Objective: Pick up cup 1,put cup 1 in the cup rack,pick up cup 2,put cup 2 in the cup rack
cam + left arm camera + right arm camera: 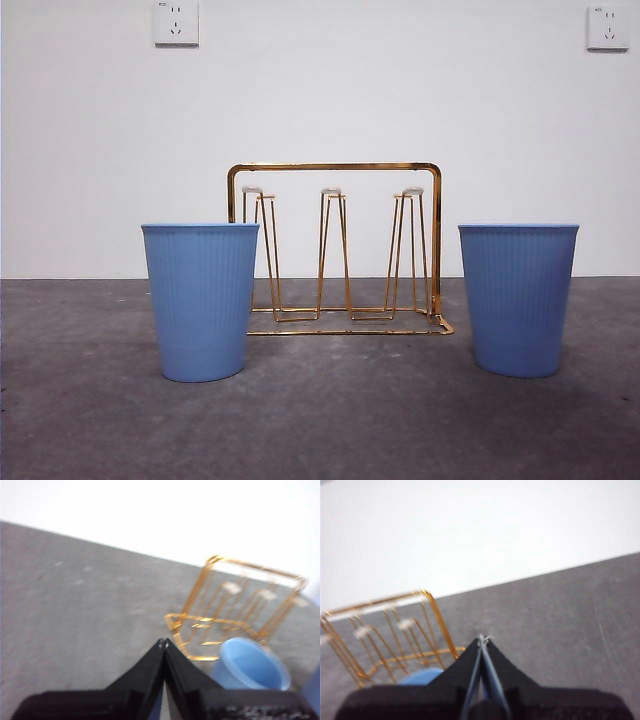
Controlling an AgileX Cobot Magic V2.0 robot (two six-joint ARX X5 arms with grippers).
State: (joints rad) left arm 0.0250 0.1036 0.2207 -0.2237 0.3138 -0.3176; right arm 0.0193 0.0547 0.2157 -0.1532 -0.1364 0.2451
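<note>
Nearest, at 8 o'clock on the grey table [320, 430]: left blue ribbed cup [201, 300], upright. At 4 o'clock: right blue ribbed cup [518, 298], upright. Farther back, at 12 o'clock between them: gold wire cup rack [335, 250], prongs bare. Above, left gripper [164, 642] and right gripper [482, 640], jaws pressed together, holding nothing.

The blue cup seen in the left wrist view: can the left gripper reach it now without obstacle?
Probably yes. The blue cup stands upright with its mouth open, the cup rack is behind it, and nothing lies between it and the left gripper, whose jaws are shut.
</note>
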